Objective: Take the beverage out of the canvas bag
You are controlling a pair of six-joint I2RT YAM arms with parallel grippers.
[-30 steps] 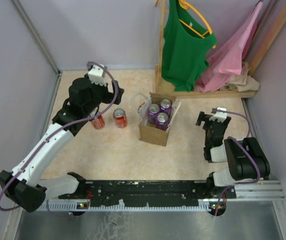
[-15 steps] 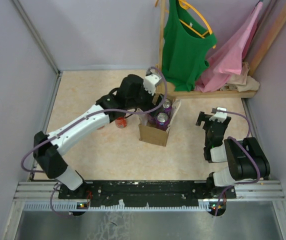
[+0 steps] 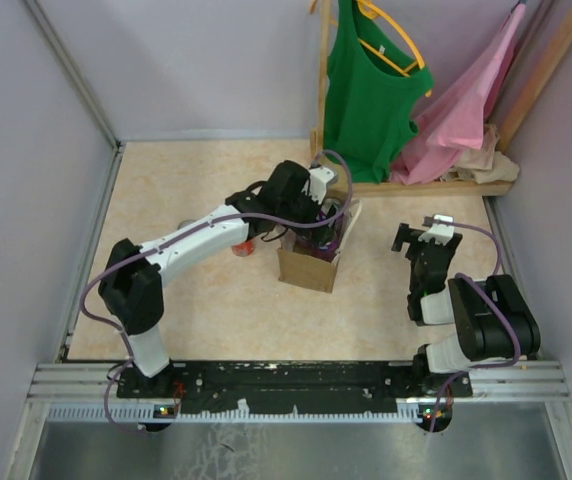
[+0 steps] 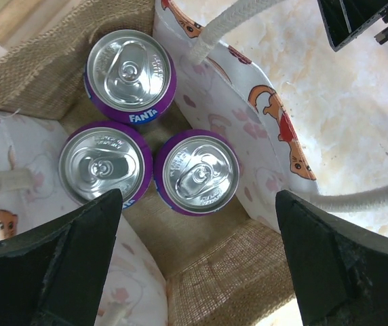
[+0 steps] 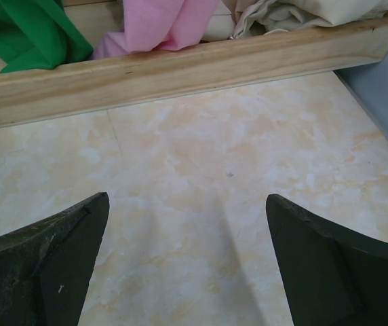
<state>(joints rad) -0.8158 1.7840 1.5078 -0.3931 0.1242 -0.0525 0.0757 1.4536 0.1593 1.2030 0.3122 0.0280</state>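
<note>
Table (image 3: pixel 196 310) first: one canvas bag (image 3: pixel 304 268) stands upright mid-table, and my left arm (image 3: pixel 191 240) reaches right over its open mouth. I read this as the approach step, with nothing gripped yet. The left jaws are spread wide, one on each side of the opening in the wrist view, hovering above the cans. The right arm (image 3: pixel 476 325) sits folded well off to the side, and the right jaws are spread too, with only bare table between them. Inside the bag I count three purple Fanta cans: the far can (image 4: pixel 131 76), the left can (image 4: pixel 104 165) and the centre can (image 4: pixel 199 172), all upright and touching. One red can (image 3: pixel 243 246) peeks out beside the bag, partly hidden. There are two white rope handles (image 4: pixel 229 26). Next I'd centre on the centre can and drop straight down, slipping a jaw between can and bag wall, clear of the handles.
</note>
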